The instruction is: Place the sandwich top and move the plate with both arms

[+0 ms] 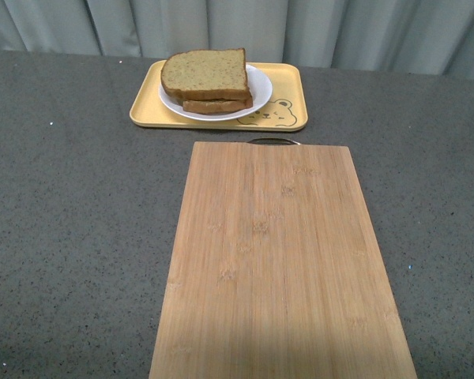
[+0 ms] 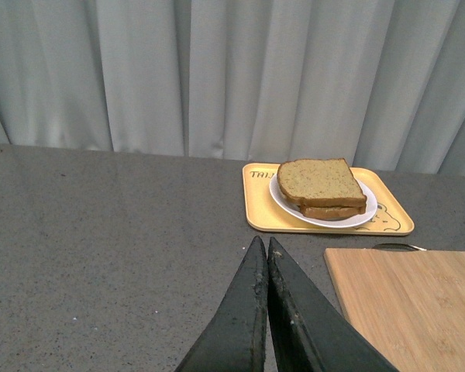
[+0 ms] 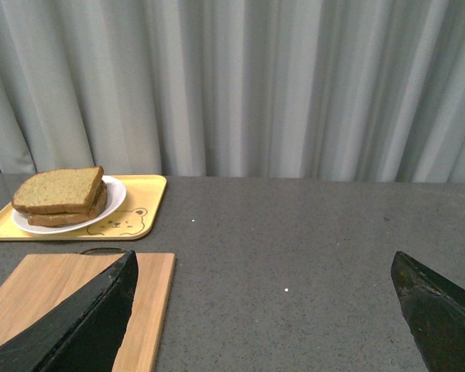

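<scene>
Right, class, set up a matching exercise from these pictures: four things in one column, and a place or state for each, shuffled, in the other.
Things:
1. bare tan bread slice
2. round white plate
3. left gripper
4. right gripper

Places or states:
a. fingers spread wide apart
b. on top of the sandwich
c. fingers closed together, holding nothing
d. resting on the yellow rectangular bear tray, beyond the bamboo cutting board

Pairs: 1-b, 2-d, 3-c, 4-a
</scene>
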